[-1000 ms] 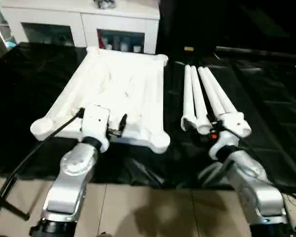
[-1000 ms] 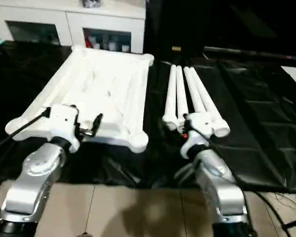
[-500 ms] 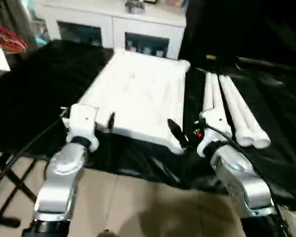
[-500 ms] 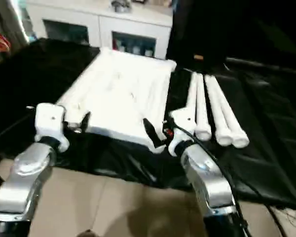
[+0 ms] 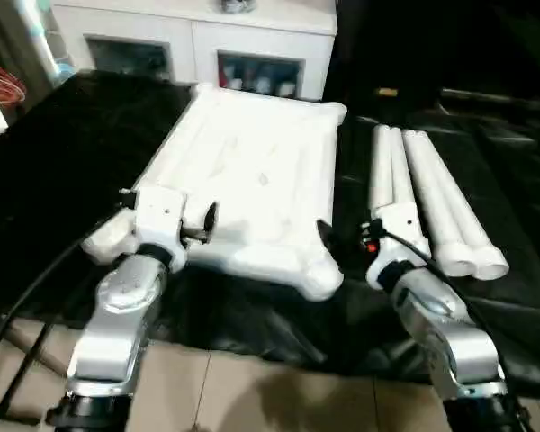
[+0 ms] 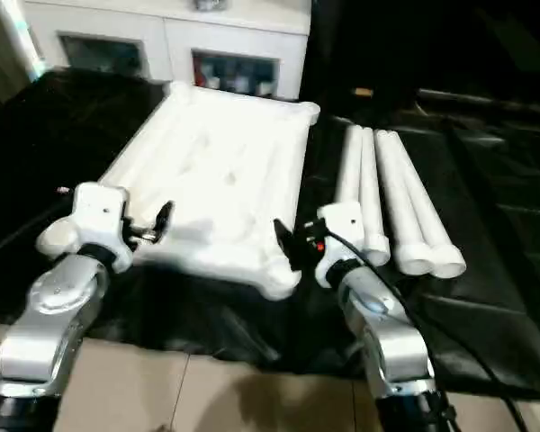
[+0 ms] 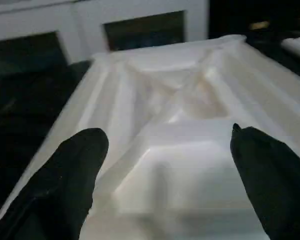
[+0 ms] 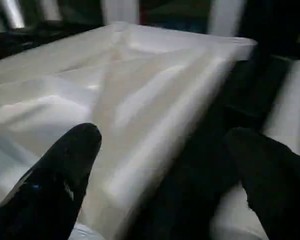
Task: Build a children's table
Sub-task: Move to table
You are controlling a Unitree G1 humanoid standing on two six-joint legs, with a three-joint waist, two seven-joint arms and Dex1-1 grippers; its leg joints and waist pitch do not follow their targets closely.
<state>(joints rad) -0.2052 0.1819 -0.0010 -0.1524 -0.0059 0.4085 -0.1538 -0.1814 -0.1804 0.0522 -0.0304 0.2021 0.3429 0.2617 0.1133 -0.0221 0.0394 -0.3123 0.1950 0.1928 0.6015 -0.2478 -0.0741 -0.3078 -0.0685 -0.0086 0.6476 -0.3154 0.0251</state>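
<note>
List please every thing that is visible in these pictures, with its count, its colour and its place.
table top: one, white, ribbed underside up, on the black sheet, left of the legs.
legs: four, white, side by side on the sheet, right of the table top.
black sheet: one, black, spread under the table parts.
cabinet: one, white with glass doors, behind the sheet.
floor: beige, at the near edge.
cables: two, black, one running to each wrist.
left gripper: one, black fingers, open, over the table top's near edge.
right gripper: one, black fingers, open, at the table top's near right corner, beside the legs.
forearms: two, silver, in the foreground.
</note>
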